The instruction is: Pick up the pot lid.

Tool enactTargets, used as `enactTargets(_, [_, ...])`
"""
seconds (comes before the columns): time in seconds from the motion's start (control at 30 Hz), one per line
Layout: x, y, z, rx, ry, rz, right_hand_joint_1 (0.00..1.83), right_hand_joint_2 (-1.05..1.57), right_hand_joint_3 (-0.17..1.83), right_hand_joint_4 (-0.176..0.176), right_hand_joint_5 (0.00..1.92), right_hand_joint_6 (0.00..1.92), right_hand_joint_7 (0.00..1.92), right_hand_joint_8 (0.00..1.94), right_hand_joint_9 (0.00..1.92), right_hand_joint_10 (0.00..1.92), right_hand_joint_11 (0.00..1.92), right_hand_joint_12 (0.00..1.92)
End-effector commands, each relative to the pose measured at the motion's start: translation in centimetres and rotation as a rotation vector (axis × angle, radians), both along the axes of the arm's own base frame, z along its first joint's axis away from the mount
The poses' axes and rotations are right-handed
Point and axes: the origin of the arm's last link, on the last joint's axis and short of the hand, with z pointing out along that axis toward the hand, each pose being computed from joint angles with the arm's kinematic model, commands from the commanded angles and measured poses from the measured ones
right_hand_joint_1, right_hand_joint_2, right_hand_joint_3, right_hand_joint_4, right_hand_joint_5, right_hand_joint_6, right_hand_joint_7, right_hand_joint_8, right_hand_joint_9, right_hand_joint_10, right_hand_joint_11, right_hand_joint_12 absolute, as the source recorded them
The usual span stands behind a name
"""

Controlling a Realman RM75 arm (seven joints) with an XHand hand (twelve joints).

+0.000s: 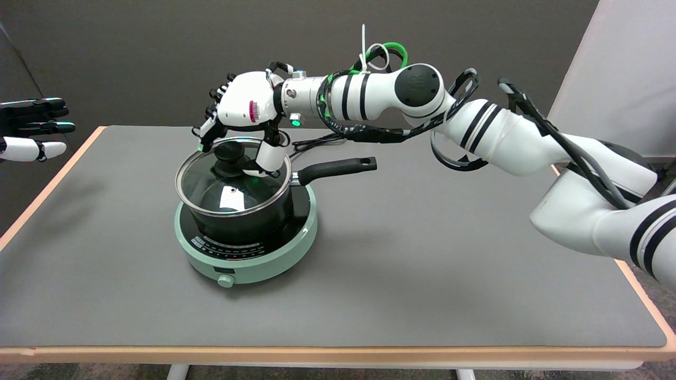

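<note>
We're looking down at the right hand (244, 108), hanging right over the pot lid (232, 177), fingers curled down around the black knob (229, 154) with the thumb at its right side. Whether it truly grips the knob, we cannot tell. The glass lid sits on the black pot (248, 216), which stands on the green cooker (264, 258) on the grey table (422, 264).

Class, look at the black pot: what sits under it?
The black pot stands on a round green cooker. The cooker's top plate beneath the pot is covered, so unseen.
</note>
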Motion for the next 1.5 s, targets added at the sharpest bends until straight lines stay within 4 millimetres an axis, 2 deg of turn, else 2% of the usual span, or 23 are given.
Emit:
enactTargets(0.03, [-0.53, -0.20, 0.25, -0.014, -0.002, -0.012, 0.80, 0.63, 0.90, 0.176, 0.54, 0.29, 0.73, 0.28, 0.68, 0.39, 0.40, 0.58])
enactTargets(0.73, [-0.20, -0.21, 0.06, -0.015, -0.011, -0.003, 0.85, 0.69, 0.83, 0.176, 0.63, 0.63, 0.84, 0.42, 0.77, 0.55, 0.46, 0.60])
enactTargets(0.87, [-0.06, -0.17, -0.06, -0.012, -0.023, -0.008, 0.84, 0.69, 0.84, 0.176, 0.63, 0.61, 0.84, 0.43, 0.78, 0.56, 0.46, 0.61])
enactTargets(1.0, [0.01, -0.05, -0.18, -0.005, -0.026, -0.010, 0.82, 0.67, 0.87, 0.176, 0.62, 0.43, 0.82, 0.38, 0.77, 0.58, 0.45, 0.62])
enactTargets(1.5, [0.12, 0.11, -0.64, 0.005, -0.032, -0.010, 0.82, 0.67, 0.86, 0.176, 0.62, 0.42, 0.83, 0.39, 0.77, 0.62, 0.46, 0.63])
